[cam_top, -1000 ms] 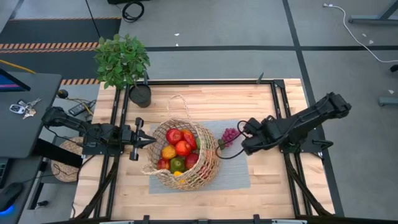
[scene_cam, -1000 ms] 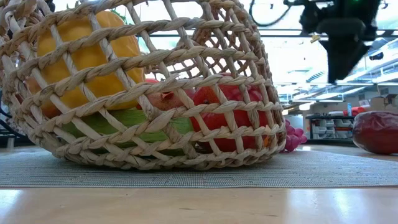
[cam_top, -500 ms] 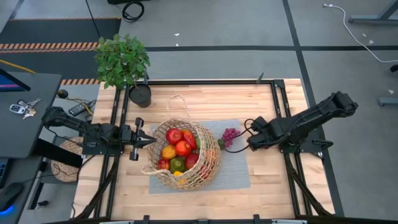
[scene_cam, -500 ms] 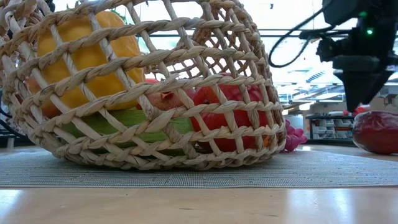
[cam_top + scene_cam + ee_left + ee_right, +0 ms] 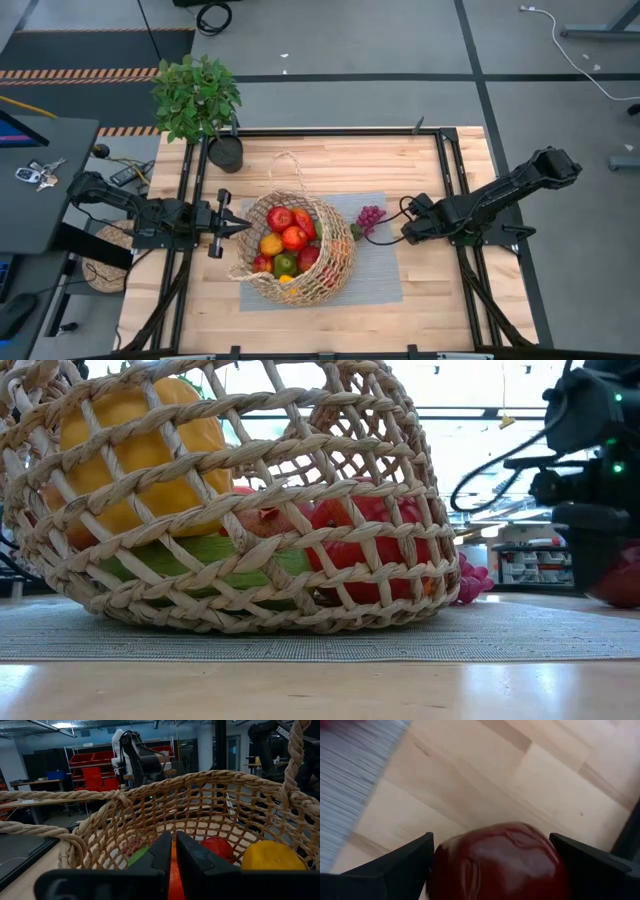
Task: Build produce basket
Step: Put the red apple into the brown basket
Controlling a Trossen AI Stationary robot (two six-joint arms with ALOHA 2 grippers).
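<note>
The tan wicker basket (image 5: 335,272) rests tipped on the grey mat (image 5: 378,272), with red, yellow, orange and green produce (image 5: 284,240) inside. Purple grapes (image 5: 370,216) lie on the mat beside its right side. My left gripper (image 5: 243,227) is shut and level, its tips at the basket's left rim (image 5: 120,797). My right gripper (image 5: 408,233) points down, open, on the wood right of the mat. Its fingers (image 5: 410,865) stand either side of a dark red fruit (image 5: 500,860) lying on the table. My left gripper has its shut tips at the basket's left rim; whether they touch the wicker I cannot tell. My right gripper comes from above with one finger on each side of the red fruit's top (image 5: 470,851); whether the fingers touch it I cannot tell.
A leafy potted plant (image 5: 197,97) in a dark pot (image 5: 226,153) stands at the far left corner. Black frame rails (image 5: 452,170) run along the table's left, right and far sides. Bare wood (image 5: 330,165) lies between the basket and the far edge.
My right gripper has come down and drawn back toward the table's right edge, away from the grapes, until its fingers straddle the red fruit. The basket, the produce and the grapes have stayed put.
</note>
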